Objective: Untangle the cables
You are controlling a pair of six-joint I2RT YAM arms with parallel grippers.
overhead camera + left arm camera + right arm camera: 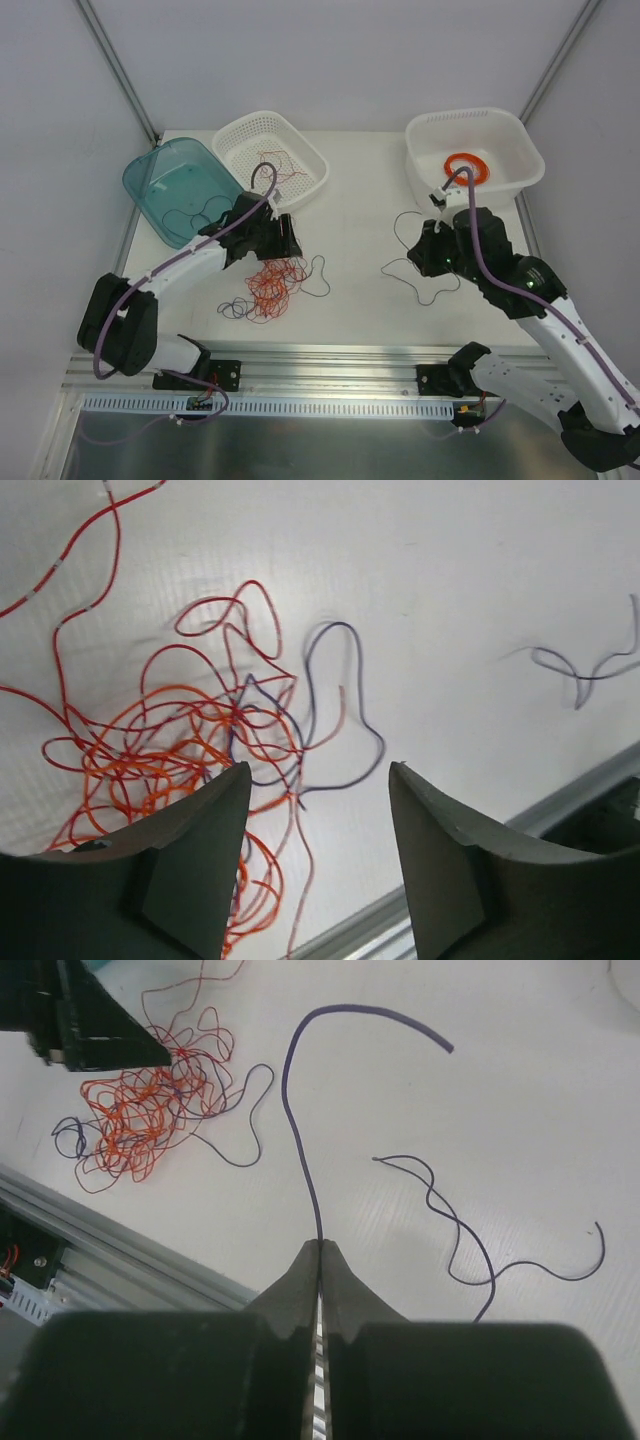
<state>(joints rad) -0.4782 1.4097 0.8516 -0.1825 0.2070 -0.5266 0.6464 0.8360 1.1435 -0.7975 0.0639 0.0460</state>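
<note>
A tangle of cables (272, 288) (red, orange-red and a few navy strands knotted together) is seen lying on the white table (360, 200), in front of the left arm. The left gripper (318, 775) is held over the far edge of the tangle, its fingers parted and nothing caught between them. In the left wrist view the knot is seen ahead of the left finger, and a navy loop (345, 705) is spread out to the right of it, ahead of the gap.

The right gripper (320, 1248) is closed on a single navy cable (298, 1110). The cable is pinched between the fingertips and is seen running away from them in a long arc to a free end. Near it, a loose dark cable (455, 1225) is laid in waves on the table, apart from the tangle.

Red strands (283, 165) are seen inside the white perforated basket (245, 150) at the far side of the table, and thin dark strands (195, 212) inside the teal bin (160, 180) just beside it. A thick orange coil ring (468, 166) is seen lying in the white tub (515, 150) at the far right, well apart from the tangle. An aluminium rail (330, 362) is run along the near edge of the table.
</note>
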